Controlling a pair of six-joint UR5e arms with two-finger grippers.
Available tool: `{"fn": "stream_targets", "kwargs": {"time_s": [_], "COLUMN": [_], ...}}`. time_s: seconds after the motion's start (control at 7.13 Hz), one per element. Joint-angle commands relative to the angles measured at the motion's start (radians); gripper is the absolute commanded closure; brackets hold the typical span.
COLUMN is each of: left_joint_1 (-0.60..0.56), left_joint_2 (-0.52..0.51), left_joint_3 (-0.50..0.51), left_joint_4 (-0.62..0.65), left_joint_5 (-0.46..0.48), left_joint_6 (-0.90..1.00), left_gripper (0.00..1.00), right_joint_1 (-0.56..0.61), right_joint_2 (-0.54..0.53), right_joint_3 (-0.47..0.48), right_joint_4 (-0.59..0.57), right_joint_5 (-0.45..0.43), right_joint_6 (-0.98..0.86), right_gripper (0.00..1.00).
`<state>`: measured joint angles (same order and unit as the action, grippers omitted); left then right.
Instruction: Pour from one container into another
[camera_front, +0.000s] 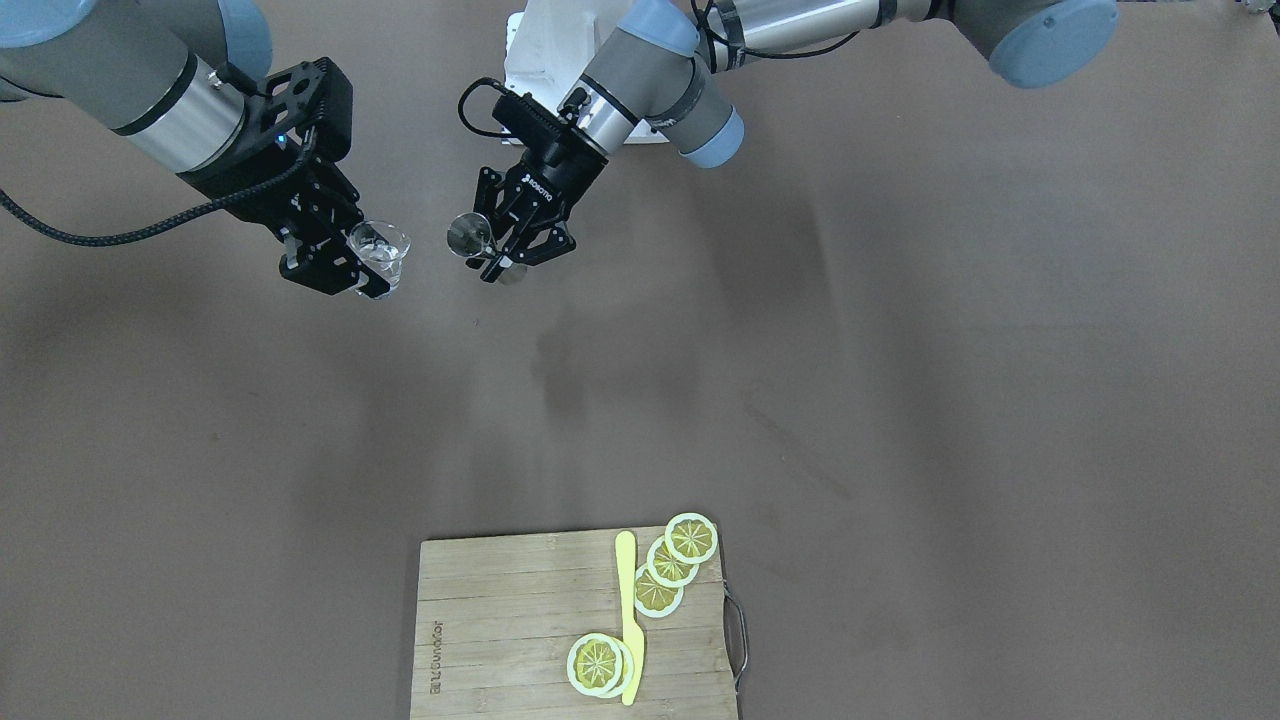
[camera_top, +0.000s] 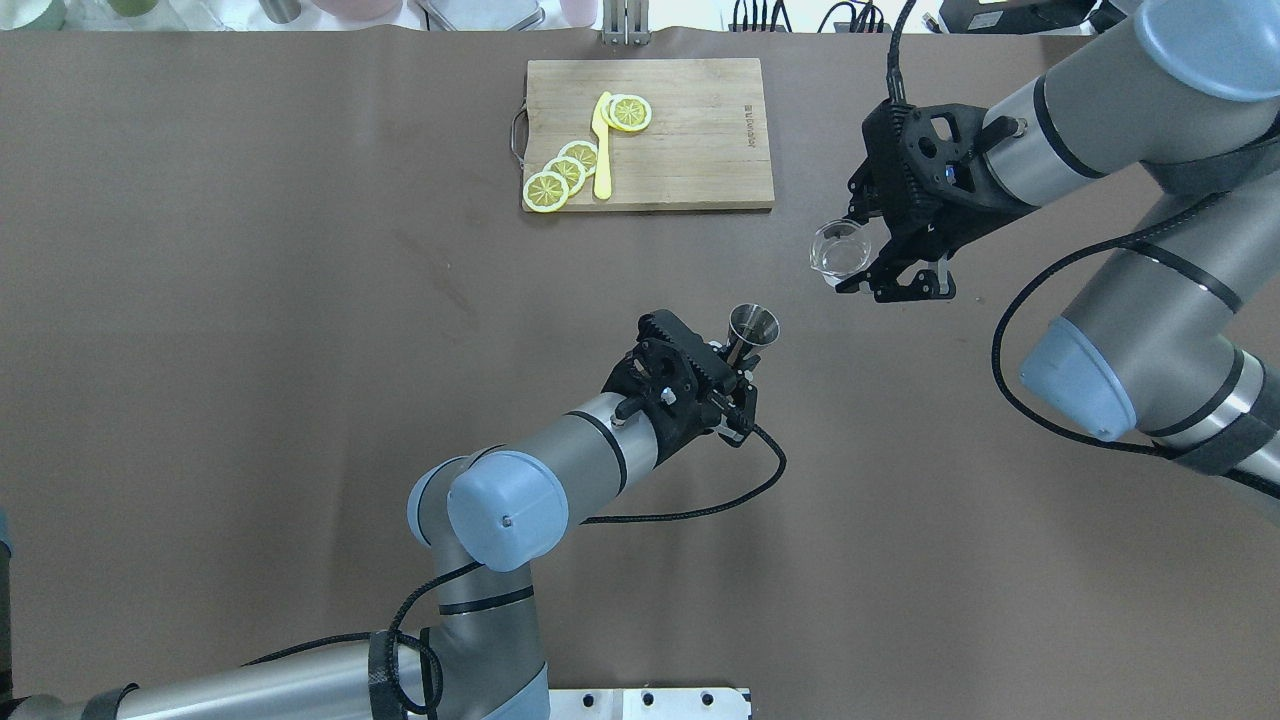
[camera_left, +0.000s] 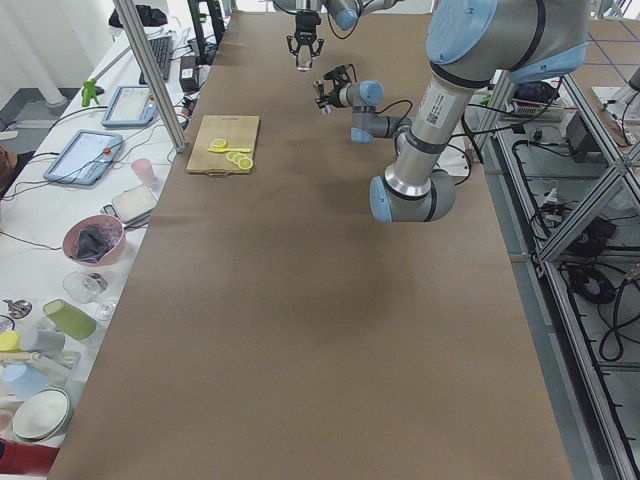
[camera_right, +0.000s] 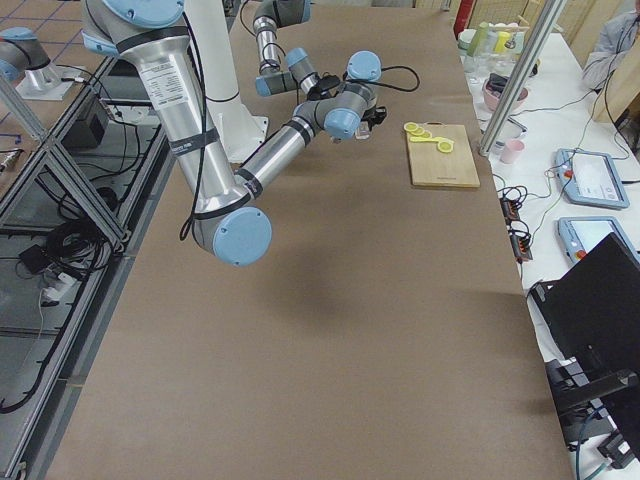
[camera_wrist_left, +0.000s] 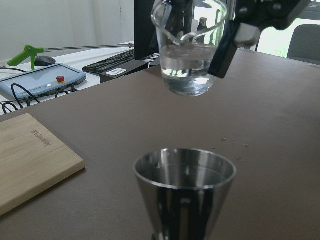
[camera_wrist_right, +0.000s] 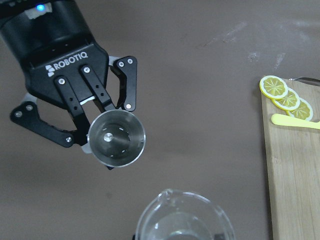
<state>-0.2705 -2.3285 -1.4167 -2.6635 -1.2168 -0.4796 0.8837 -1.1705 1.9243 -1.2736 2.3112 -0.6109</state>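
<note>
Steel hourglass jigger (camera_top: 752, 328) near clear glass tumbler (camera_top: 838, 250).

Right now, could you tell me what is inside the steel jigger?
The jigger's upper cup shows only bare steel walls and floor; clear liquid would be hard to tell. Its lower cup sticks out below the left gripper's jaws.

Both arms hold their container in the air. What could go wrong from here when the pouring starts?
1. The jigger in the left gripper and the glass in the right gripper are apart. Tipping before they meet would likely spill onto the table.
2. In the left wrist view the glass hangs higher than the jigger's rim, so it is already high enough to pour, but it may knock the jigger as they meet.
3. Both mouths are small, so slight misalignment could miss.
</note>
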Motion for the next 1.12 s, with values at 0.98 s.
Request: {"fn": "stream_targets", "kwargs": {"time_s": [0.98], "left_joint_1": [0.013], "left_joint_2": [0.035], "left_joint_3": [0.05], "left_joint_4": [-0.137], "left_joint_5": [0.011], "left_joint_6": [0.022], "left_gripper": [1.0], "right_joint_1": [-0.02], "right_joint_2": [0.043], "right_joint_3": [-0.004], "right_joint_4": [-0.104], "right_joint_5": [-0.006], "right_joint_6": [-0.121], "right_gripper": [1.0]}}
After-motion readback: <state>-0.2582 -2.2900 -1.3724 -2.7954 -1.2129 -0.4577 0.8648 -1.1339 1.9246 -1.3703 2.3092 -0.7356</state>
